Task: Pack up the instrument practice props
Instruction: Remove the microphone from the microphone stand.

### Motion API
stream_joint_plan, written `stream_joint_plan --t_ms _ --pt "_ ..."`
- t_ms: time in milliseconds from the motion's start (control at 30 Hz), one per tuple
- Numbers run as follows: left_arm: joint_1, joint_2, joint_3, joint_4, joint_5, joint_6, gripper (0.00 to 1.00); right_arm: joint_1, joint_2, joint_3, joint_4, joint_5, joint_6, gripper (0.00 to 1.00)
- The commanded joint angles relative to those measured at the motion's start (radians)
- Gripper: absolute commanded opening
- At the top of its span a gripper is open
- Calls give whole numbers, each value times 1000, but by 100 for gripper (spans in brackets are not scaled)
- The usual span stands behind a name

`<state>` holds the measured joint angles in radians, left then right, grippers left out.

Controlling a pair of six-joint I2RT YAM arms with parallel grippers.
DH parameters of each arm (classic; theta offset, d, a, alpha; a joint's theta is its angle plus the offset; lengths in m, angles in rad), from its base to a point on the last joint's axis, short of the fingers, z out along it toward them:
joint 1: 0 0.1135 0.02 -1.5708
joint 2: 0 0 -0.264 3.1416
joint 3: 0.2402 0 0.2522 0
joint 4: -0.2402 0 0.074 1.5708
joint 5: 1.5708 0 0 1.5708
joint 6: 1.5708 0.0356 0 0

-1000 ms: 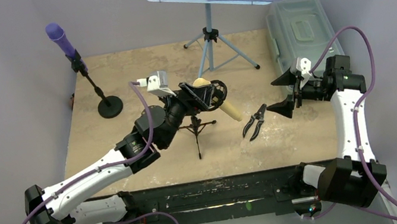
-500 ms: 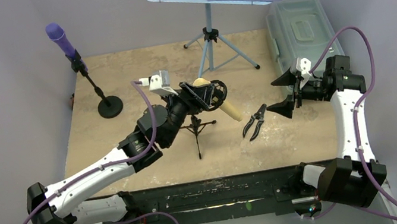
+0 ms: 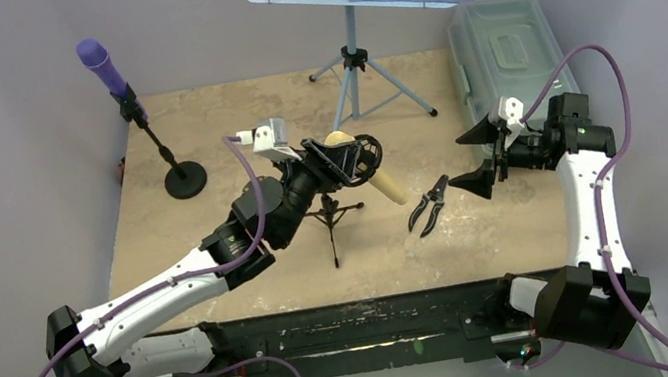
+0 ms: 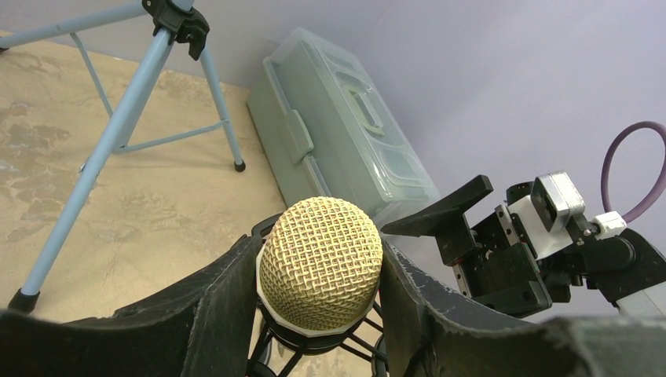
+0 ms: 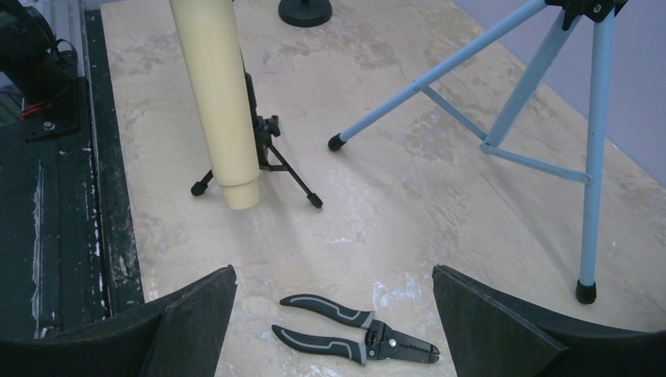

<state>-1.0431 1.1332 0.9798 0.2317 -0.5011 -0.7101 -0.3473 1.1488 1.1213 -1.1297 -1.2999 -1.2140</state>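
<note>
Left gripper [image 3: 343, 159] brackets the cream microphone [image 4: 318, 275] head, grip unclear; right gripper [image 3: 465, 163], beside it, gapes wide over pliers [image 3: 428, 206].

Bare counter [image 3: 217, 116] lies open between the round-base pole [image 3: 165, 154] at left rear and the light-blue stand legs [image 3: 364, 82] at centre rear. The middle is crowded by the black mic tripod [image 3: 331, 217], the tilted cream microphone [image 3: 388, 185] and the left arm [image 3: 165, 294] reaching across. Wire strippers [image 3: 428, 206] lie just right of these. A plastic box [image 3: 502, 45] blocks the right rear edge.
</note>
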Motion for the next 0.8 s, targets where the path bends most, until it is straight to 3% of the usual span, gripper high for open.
stream_joint_plan --t_ms 0,133,767 --pt "3 8 36 27 -20 63 5 -3 -20 -3 16 -7 11 99" --pt "3 8 57 39 -50 108 0 -3 -21 -3 16 -7 11 99" --pt "19 -40 119 53 -96 186 0 -4 -21 -6 19 -4 11 99"
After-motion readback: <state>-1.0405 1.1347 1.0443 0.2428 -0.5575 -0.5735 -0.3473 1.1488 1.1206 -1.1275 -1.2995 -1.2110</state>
